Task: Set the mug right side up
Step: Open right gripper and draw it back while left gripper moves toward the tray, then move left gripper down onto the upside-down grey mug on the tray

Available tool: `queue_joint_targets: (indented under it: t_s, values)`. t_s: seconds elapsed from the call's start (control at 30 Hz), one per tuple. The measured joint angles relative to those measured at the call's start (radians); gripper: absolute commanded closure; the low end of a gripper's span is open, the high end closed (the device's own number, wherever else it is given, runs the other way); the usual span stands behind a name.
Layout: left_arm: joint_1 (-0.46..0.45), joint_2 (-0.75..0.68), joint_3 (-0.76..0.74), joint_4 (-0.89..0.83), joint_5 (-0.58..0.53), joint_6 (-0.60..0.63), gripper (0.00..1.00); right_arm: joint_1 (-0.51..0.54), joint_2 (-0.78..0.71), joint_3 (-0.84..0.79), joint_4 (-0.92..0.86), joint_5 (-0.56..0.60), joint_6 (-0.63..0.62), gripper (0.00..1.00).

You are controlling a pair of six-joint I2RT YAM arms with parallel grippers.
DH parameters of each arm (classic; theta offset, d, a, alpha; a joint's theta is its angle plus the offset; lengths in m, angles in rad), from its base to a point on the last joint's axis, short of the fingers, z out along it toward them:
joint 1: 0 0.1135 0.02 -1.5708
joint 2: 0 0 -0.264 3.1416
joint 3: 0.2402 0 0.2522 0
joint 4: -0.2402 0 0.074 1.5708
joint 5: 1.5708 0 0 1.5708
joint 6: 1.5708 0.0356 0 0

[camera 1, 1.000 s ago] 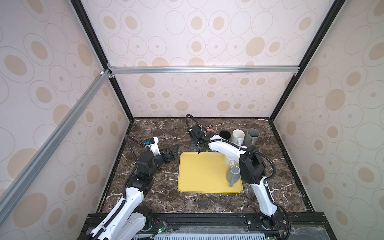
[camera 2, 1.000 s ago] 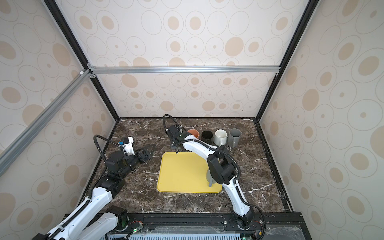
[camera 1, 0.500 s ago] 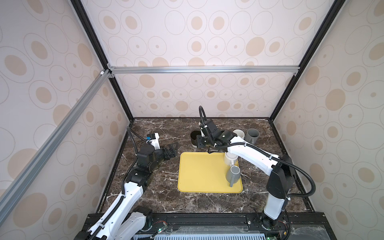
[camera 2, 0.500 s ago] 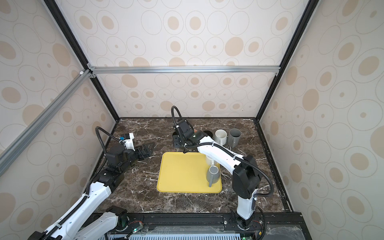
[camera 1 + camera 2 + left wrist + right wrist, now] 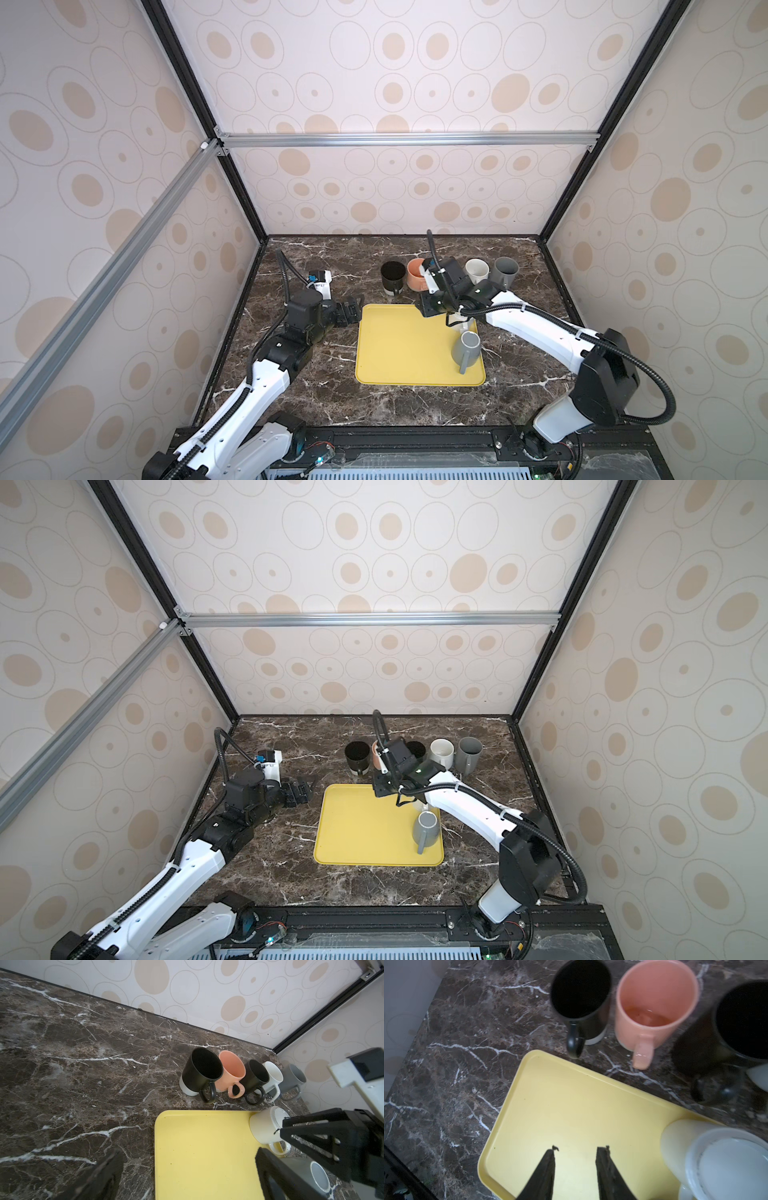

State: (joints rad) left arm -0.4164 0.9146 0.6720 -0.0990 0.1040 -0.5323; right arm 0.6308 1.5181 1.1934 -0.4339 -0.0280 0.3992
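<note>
Right wrist: right gripper hovers over tray.

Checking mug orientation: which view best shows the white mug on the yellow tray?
Left wrist: white mug is clear, base up, handle showing. Right wrist crops and blurs it; in both top views the right arm mostly hides it.

The overturned white mug is blurred and cut by the picture's edge in the right wrist view, as is the second black mug (its handle is only a dark smear). In both top views the right arm covers most of that white mug.
</note>
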Motion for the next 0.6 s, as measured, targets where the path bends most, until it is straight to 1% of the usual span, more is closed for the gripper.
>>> queue_joint_targets:
  t_s: [0.07, 0.13, 0.37, 0.5, 0.6]
  values:
    - [-0.075, 0.000, 0.000, 0.000, -0.032, -0.002, 0.00, -0.058, -0.057, -0.064, 0.031, 0.002, 0.020, 0.64]
    - [-0.161, 0.018, 0.004, -0.009, -0.073, -0.002, 0.00, -0.087, -0.103, -0.096, 0.034, 0.010, 0.030, 0.64]
    - [-0.417, 0.127, 0.056, -0.056, -0.211, -0.010, 0.00, -0.117, -0.208, -0.117, 0.026, 0.068, 0.038, 0.63]
    - [-0.529, 0.166, 0.093, -0.052, -0.260, -0.029, 0.01, -0.159, -0.229, -0.160, 0.016, 0.099, 0.042, 0.64]
    - [-0.594, 0.211, 0.133, -0.048, -0.294, -0.040, 0.06, -0.187, -0.233, -0.214, 0.016, 0.103, 0.055, 0.64]
